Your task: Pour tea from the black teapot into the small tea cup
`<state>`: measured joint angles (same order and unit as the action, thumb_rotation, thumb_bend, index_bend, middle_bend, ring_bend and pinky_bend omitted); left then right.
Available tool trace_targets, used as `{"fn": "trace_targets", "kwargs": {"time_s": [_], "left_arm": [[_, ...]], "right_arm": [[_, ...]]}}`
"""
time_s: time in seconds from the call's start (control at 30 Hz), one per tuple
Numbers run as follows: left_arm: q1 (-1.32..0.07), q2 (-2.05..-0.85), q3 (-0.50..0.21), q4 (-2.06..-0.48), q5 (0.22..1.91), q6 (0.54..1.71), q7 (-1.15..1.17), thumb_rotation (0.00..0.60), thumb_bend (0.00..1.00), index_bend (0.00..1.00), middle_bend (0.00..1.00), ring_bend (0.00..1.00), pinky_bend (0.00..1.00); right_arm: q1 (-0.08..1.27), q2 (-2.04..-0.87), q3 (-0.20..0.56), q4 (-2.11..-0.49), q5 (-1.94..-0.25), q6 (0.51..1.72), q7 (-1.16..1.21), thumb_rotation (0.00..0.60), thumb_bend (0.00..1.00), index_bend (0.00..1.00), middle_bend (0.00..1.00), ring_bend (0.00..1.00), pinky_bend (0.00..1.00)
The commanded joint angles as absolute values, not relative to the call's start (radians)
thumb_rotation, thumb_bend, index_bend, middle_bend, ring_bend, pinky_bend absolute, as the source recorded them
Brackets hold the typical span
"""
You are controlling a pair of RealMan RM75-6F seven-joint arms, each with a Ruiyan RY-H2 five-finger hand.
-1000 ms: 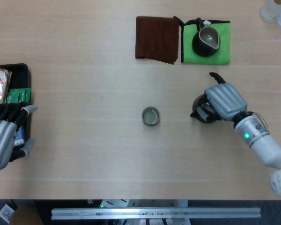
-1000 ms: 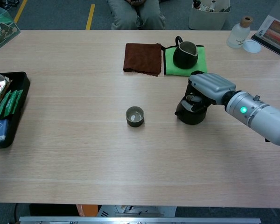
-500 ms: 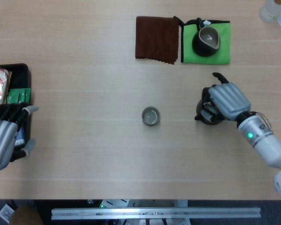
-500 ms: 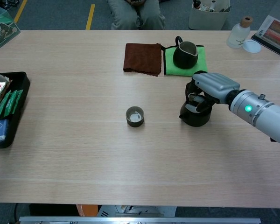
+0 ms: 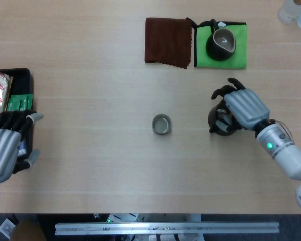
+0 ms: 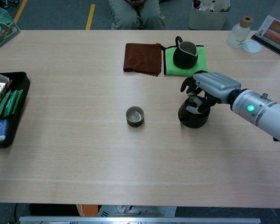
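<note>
Since a second ago the right hand (image 6: 210, 87) has slid a bit to the robot's right with the black teapot (image 6: 193, 114), and its fingers (image 6: 188, 84), which were wrapped down over the pot, are now lifted and spread above it; whether any of them is touching the pot I cannot tell, so grip looks loose or released. Teapot stands upright on the table (image 6: 84, 154), right of centre, with the small tea cup (image 6: 135, 116) well apart to its left, also upright, in open wood. Judgement: task is barely started, no lift, no tilt. To do the step well, re-seat the fingers around the body or handle before lifting, confirm a firm hold, then carry across to the cup and tilt slowly; cup mouth is small, so spout alignment matters. Left hand (image 5: 5, 145) is idle at the near-left table edge, fingers apart, holding nothing, above the black tray (image 6: 19, 107) of packets. Path from pot to cup is unobstructed. Behind the pot: green mat (image 6: 203, 58) with a dark pitcher (image 6: 184, 54) on it, brown cloth (image 6: 142, 58) just left of that. Pitcher is the nearest thing to clip when lifting. Bottle (image 6: 236, 33) and white lid (image 6: 252, 45) at far right, out of the way.
</note>
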<state>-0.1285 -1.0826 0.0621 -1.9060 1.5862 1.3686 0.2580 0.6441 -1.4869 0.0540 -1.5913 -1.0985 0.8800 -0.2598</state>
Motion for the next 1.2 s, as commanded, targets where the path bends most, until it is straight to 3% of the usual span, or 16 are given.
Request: {"fn": "trace_targets", "kwargs": {"time_s": [0.03, 0.57, 0.87, 1.2], "left_arm": [[-0.129, -1.083, 0.062, -1.907, 1.586, 1.368, 0.259, 0.600, 0.28, 0.20, 0.21, 0.19, 0.18], [-0.134, -1.086, 0.062, -1.906, 1.581, 1.358, 0.269, 0.600, 0.28, 0.20, 0.21, 0.19, 0.18], [-0.134, -1.088, 0.063, -1.905, 1.578, 1.356, 0.274, 0.600, 0.28, 0.20, 0.21, 0.19, 0.18], [-0.136, -1.089, 0.066, -1.905, 1.575, 1.350, 0.280, 0.600, 0.28, 0.20, 0.21, 0.19, 0.18]], "right_arm": [[0.645, -1.485, 0.055, -1.593, -1.100, 0.877, -0.258, 0.600, 0.08, 0.48, 0.29, 0.18, 0.00], [0.665, -1.479, 0.036, -1.585, -1.095, 0.853, -0.321, 0.596, 0.00, 0.47, 0.26, 0.13, 0.00], [0.662, -1.470, 0.040, -1.584, -1.122, 0.834, -0.256, 0.455, 0.00, 0.48, 0.24, 0.11, 0.00], [0.661, -1.464, 0.038, -1.575, -1.136, 0.849, -0.269, 0.446, 0.00, 0.46, 0.24, 0.11, 0.00]]}}
